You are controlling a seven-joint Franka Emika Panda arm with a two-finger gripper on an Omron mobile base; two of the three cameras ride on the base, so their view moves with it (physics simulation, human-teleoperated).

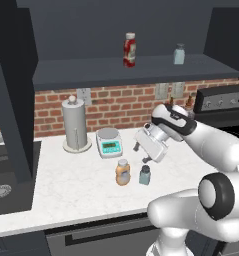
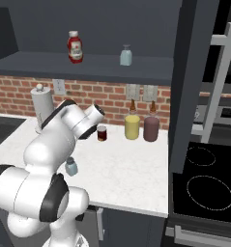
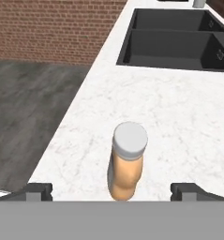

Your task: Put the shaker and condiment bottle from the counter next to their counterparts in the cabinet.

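Observation:
The slim orange-tan condiment bottle (image 1: pixel 122 171) with its white cap stands upright on the white marbled counter (image 1: pixel 71 187). The small blue-grey shaker (image 1: pixel 144 175) with a dark cap stands just right of it, and shows beside the arm as the shaker (image 2: pixel 71 167). My gripper (image 1: pixel 140 153) hangs open just above and behind the two, touching neither. Seen from the hand, the bottle (image 3: pixel 127 161) stands centred ahead of the open gripper (image 3: pixel 112 191). Up in the dark cabinet (image 1: pixel 141 74), on the shelf, are the red bottle (image 1: pixel 129 49) and the pale blue shaker (image 1: pixel 179 54).
A paper towel holder (image 1: pixel 76 125) and a kitchen scale (image 1: pixel 109 142) stand at the brick wall behind. A dark sink (image 1: pixel 3 182) lies left. A small dark-red jar (image 2: pixel 102 133), a yellow bottle (image 2: pixel 132 126) and a purple bottle (image 2: pixel 151 128) stand right, before the stove (image 2: pixel 204 188).

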